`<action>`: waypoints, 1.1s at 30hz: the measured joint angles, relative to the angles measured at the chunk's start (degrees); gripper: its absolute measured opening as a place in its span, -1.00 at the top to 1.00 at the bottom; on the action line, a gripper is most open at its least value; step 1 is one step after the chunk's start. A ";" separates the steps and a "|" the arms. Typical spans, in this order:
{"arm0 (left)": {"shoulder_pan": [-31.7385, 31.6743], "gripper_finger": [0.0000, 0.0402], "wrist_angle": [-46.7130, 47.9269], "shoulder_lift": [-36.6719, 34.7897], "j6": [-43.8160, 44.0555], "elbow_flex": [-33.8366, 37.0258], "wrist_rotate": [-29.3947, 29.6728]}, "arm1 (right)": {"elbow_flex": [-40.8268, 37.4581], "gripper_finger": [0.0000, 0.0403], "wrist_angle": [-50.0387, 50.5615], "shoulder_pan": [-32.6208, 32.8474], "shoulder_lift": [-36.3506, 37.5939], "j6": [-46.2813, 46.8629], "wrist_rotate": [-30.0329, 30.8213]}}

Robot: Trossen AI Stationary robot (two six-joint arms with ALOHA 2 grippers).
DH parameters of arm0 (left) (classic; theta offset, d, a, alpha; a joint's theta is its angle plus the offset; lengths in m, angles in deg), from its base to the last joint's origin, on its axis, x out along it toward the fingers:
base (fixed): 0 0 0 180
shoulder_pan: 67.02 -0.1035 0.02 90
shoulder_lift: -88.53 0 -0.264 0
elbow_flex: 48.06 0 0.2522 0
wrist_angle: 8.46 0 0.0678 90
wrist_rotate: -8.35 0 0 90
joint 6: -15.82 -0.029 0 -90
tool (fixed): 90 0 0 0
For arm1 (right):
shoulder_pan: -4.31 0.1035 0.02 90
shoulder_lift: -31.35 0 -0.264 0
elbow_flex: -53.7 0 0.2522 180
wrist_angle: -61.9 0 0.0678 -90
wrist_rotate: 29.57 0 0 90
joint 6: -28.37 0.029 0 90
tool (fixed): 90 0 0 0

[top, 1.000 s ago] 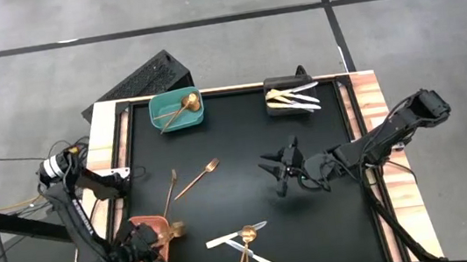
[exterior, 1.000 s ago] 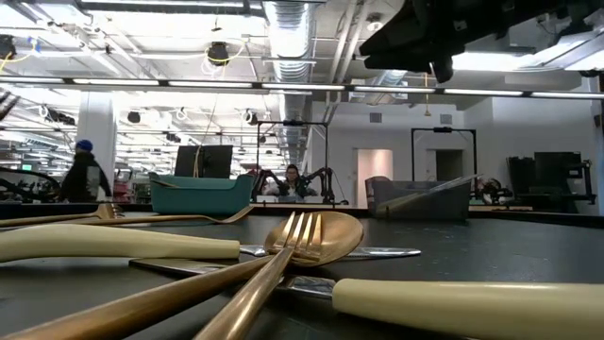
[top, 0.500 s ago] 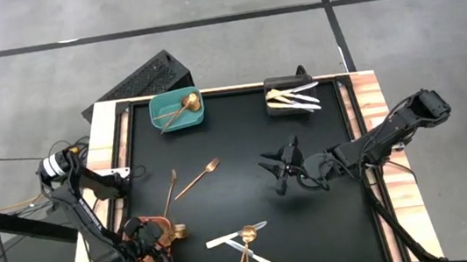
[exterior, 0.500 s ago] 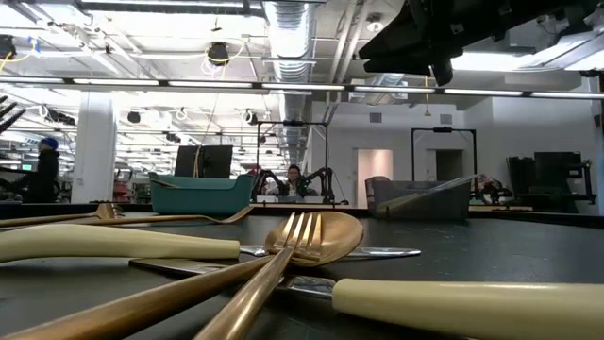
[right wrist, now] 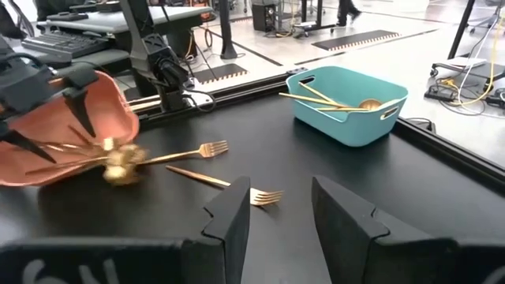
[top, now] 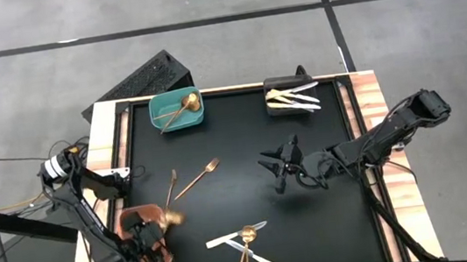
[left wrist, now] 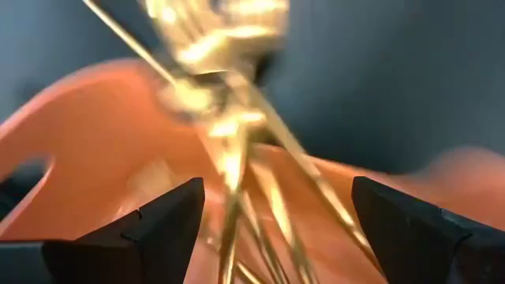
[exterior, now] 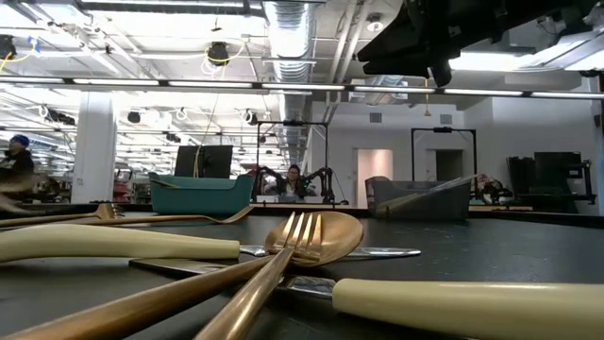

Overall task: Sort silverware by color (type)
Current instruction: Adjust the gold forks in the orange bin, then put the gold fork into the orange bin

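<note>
With the left gripper (top: 145, 247) spread wide and released over the salmon bin (top: 130, 226) of gold forks (left wrist: 237, 150), and the right gripper (right wrist: 280, 209) parted and empty mid-table, the remaining silverware (top: 244, 240) near the front looked light, stiff, slippery, best pinched mid-handle; no legible writing showed.

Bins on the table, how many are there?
3. A teal bin at the far left of the mat, a black bin at the far right, and a salmon bin at the near left, tipped up by the left gripper.
</note>
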 joint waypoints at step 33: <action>2.31 -0.54 5.49 -0.11 4.10 -1.34 2.79 | 0.00 0.23 0.86 0.02 0.00 1.14 -0.02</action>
